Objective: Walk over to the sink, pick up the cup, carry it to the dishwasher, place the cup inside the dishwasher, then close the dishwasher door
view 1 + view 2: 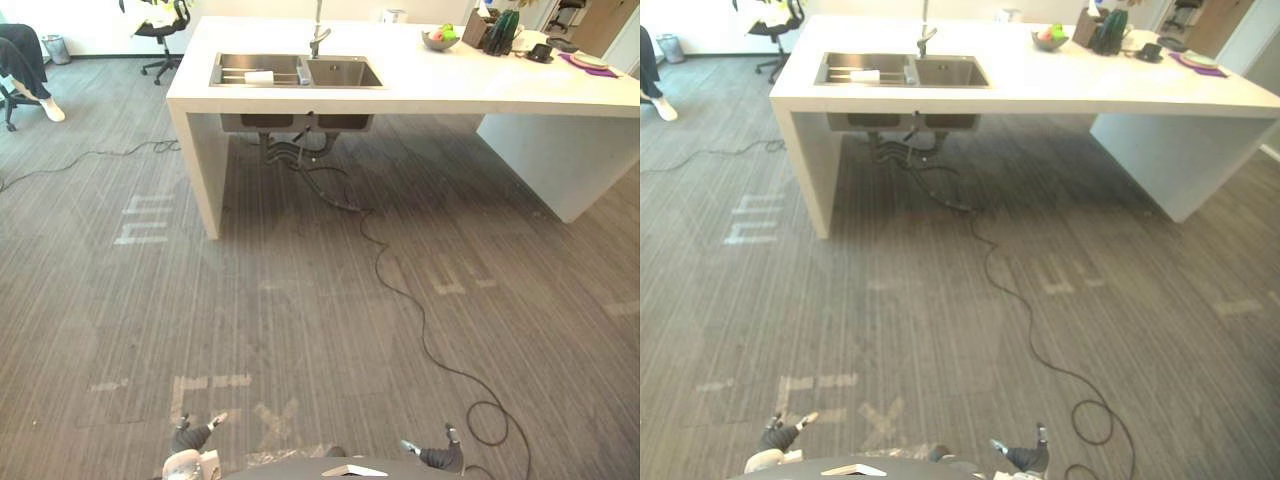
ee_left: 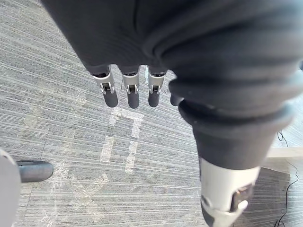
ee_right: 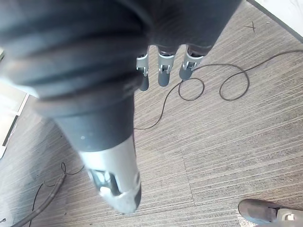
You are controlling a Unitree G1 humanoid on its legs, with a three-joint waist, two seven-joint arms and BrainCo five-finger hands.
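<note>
Left hand [image 1: 191, 437], right hand [image 1: 441, 458]: fingers relaxed straight, empty. White cup [image 1: 259, 76], apparently on side, long axis crosswise, lay in sink [image 1: 345, 72] left basin, far ahead, slightly right of left hand. Left hand nearer; walk needed first.

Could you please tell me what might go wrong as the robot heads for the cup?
The cup seems to lie on its side on a rack in the sink, so a grasp may roll it away. The counter's side panel stands right below the sink; walking up carelessly could bump it.
</note>
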